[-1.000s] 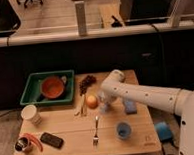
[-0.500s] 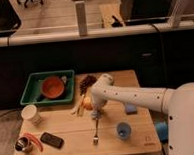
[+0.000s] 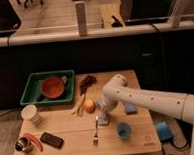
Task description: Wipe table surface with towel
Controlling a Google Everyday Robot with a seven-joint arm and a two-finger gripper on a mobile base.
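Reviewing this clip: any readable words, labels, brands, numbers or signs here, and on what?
None readable.
The table has a small dark mark at its near right corner, too blurred to read.
The paper cup and phone show no legible print.
The pincer is down on the tabletop beside the fork.

A dark partition wall [image 3: 139, 54] is seen behind the scene, topped by a pale rail [image 3: 87, 34] with upright posts [image 3: 81, 17]. Beyond it, light flooring [image 3: 51, 12] and a wheeled chair base [image 3: 32, 0] are noted. Lighting is dim.
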